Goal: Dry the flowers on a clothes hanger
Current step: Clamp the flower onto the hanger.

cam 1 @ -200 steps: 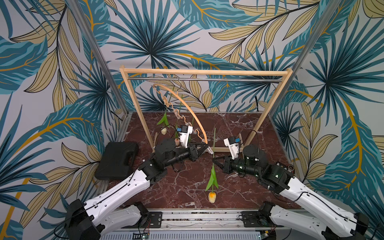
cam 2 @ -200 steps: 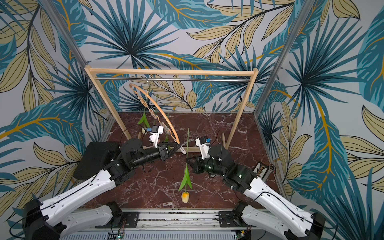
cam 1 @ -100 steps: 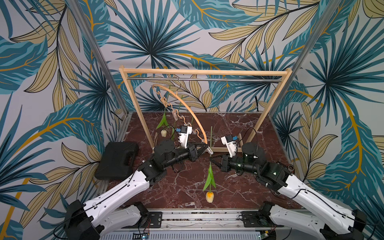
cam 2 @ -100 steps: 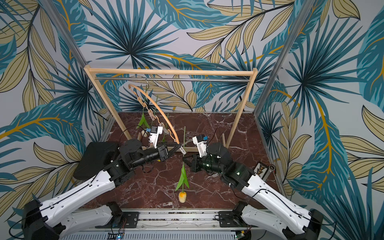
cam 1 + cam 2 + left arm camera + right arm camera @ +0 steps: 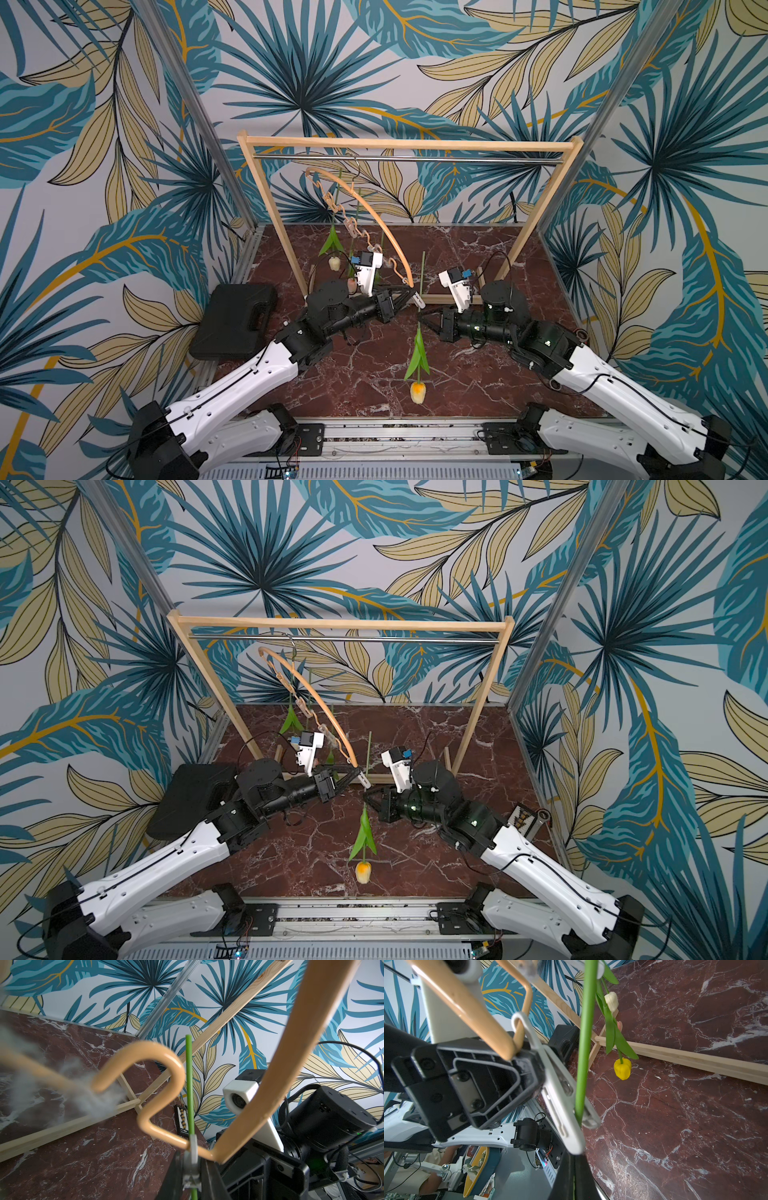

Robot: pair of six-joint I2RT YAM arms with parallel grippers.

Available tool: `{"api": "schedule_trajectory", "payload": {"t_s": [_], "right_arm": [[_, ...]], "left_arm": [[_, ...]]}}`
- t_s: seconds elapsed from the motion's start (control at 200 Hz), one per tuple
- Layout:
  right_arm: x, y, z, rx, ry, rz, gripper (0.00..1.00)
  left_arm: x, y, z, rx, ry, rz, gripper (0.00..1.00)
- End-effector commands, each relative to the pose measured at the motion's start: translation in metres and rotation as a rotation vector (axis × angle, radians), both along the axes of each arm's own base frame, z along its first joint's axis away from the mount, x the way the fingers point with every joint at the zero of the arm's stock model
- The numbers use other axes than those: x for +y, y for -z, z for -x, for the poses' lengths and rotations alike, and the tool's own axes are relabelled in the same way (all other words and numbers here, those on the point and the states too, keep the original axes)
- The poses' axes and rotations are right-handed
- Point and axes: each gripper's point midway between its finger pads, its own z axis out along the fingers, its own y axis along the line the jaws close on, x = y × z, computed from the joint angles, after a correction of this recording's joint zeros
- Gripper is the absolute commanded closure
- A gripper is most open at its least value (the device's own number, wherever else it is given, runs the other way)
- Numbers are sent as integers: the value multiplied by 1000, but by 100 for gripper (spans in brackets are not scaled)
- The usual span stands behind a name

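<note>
L gripper [image 5: 412, 294] pinches white clothespin [image 5: 560, 1093] at low tip of clothes hanger [image 5: 374, 212]. R gripper [image 5: 419, 320] is clamped on the stem of yellow-orange tulip [image 5: 417, 392]; stem upright at pin's mouth, head down nr front edge of marble surface [image 5: 365, 374]. Hanger hooked on rack rod [image 5: 436, 158], tilted. Cream-white tulip [image 5: 334, 263], pink tulip [image 5: 352, 285] and yellow tulip [image 5: 623, 1068] hang off it.

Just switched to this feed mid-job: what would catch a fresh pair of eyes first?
A yellow-orange tulip hangs head down in mid-scene, its stem pinched in the shut jaws of the right gripper. Right beside it, the left gripper squeezes the white clothespin at the low end of the tilted clothes hanger, with the stem passing through the pin's mouth. Behind, a cream tulip already dangles from the hanger.
</note>
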Motion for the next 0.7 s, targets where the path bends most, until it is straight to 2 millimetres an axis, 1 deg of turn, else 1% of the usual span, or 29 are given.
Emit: {"api": "schedule_trajectory", "payload": {"t_s": [0.0,0.185,0.265,0.391,0.601,0.641,0.696], "right_arm": [[3,-12,2,-39,-29,-4,100],[-4,-13,2,-72,-34,75,100],[-4,-15,4,-77,-54,97,100],[0,-15,6,-67,-79,94,100],[-2,-16,8,-74,-80,96,100],[-2,-17,8,-73,-84,93,100],[-1,-17,9,-72,-85,92,100]], "left_arm": [[4,8,3,9,-10,-4,91],[6,9,3,7,-15,-16,92],[6,10,4,9,-14,-19,93],[7,10,4,7,-17,-14,93],[9,12,6,11,-19,-18,93],[10,12,6,11,-20,-18,91],[10,12,6,12,-20,-17,85]]}}
